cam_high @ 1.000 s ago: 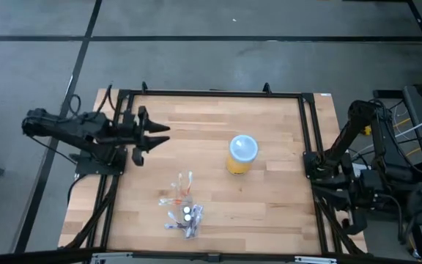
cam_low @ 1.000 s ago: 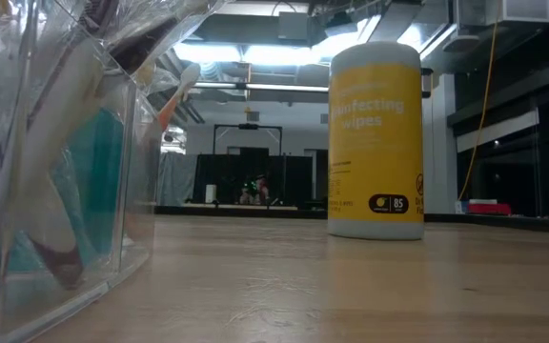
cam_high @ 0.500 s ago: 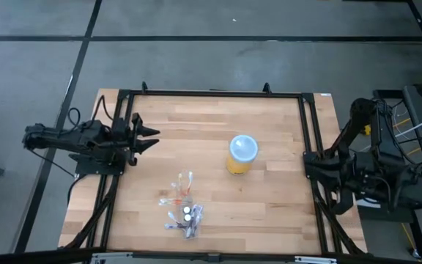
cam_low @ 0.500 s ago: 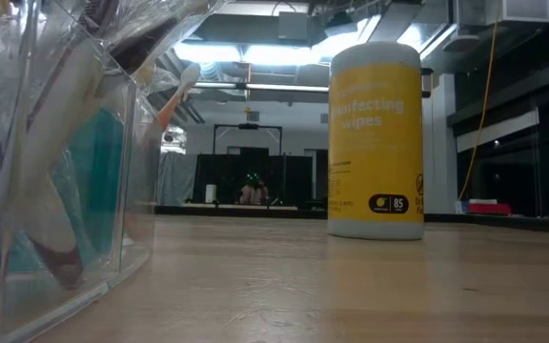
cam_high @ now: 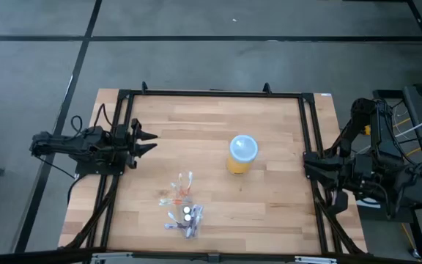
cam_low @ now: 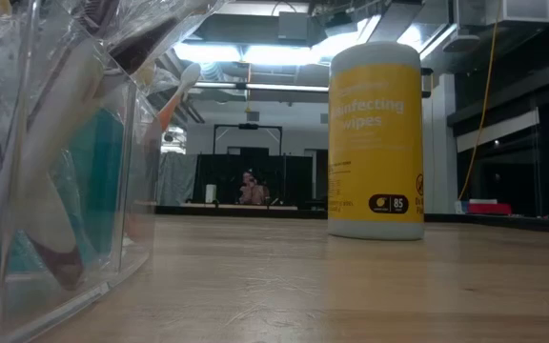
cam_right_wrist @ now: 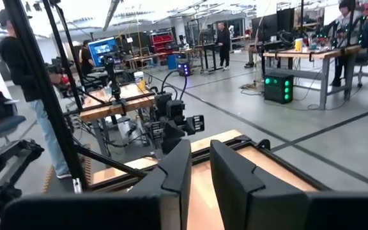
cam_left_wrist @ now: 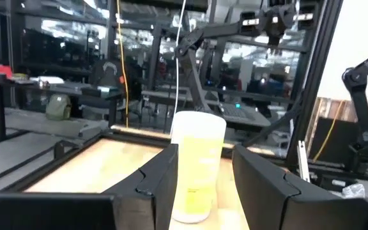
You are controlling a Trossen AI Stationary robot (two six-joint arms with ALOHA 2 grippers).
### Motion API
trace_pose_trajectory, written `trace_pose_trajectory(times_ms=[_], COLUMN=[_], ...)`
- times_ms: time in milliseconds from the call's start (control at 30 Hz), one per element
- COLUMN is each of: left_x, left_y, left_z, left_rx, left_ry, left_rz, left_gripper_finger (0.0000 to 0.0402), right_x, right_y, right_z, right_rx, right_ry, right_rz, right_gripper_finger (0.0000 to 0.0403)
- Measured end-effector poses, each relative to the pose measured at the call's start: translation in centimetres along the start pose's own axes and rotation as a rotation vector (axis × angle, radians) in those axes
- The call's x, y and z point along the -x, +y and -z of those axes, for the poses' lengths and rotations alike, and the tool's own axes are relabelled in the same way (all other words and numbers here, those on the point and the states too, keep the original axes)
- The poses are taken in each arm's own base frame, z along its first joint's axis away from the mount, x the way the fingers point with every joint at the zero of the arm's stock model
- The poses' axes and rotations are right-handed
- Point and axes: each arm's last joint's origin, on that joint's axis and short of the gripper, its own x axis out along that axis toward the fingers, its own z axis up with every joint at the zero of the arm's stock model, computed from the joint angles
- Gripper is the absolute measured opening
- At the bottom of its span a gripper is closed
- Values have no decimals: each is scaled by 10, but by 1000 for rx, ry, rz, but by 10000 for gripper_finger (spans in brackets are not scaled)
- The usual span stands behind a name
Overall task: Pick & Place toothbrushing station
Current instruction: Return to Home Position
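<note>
The left hand [cam_high: 149, 141] hangs at the left edge of the tabletop [cam_high: 269, 213], just inside the black frame [cam_high: 211, 92], pointing right across the wood. Its two fingers are partly open and hold nothing. In the left wrist view that hand [cam_left_wrist: 204, 153] looks straight at the yellow canister [cam_left_wrist: 199, 166], which shows in the gap between the fingers but stands well apart from them. The right hand [cam_high: 311, 164] sits at the right edge of the tabletop with its arm folded back over its base. In the right wrist view this hand [cam_right_wrist: 200, 150] has only a narrow gap between its fingers, with bare wood showing through and nothing gripped. The yellow canister [cam_high: 242, 154] with its pale-blue top stands upright, a little right of the tabletop's middle. To its near left, closer to the near edge, rests the clear organizer [cam_high: 185, 204], touched by neither hand. The toothbrushes [cam_high: 186, 185] stick out of the organizer's far end. From table height the organizer [cam_low: 55, 191] fills the near left, with teal tubes [cam_low: 103, 171] inside it and a white-headed toothbrush [cam_low: 181, 86] slanting out above its wall. A person [cam_right_wrist: 18, 64] stands in the room beyond the tabletop.
</note>
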Motion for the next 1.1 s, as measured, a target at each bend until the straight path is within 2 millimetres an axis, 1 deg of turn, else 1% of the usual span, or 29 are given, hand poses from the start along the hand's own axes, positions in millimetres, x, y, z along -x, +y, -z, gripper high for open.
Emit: trace_pose_trajectory(times_ms=[133,233,333,533,633,733,867,967,1100], left_x=[4,7,6,6,7,7,7,9,9], left_y=[3,4,5,5,7,7,10,14,14], left_z=[15,21,31,35,39,38,42,47,48], left_rx=[0,10,17,8,1,-1,4,50,100], left_ry=[3,-12,30,64,102,99,127,168,169], left_rz=[12,22,19,9,-22,-35,-130,-229,-265], left_gripper_finger=[143,143,143,143,143,143,143,143,143], right_x=[0,0,0,0,2,2,2,2,2], right_y=[-1,-2,-3,-11,-17,-24,-32,-37,-38], right_z=[3,6,11,18,25,32,40,43,44], right_rx=[38,41,37,1,-24,-54,-91,-113,-141], right_ry=[0,0,0,0,2,3,3,3,3], right_rz=[0,-1,-1,-2,-10,-10,-10,-10,-10], right_gripper_finger=[61,61,61,61,61,61,61,61,61])
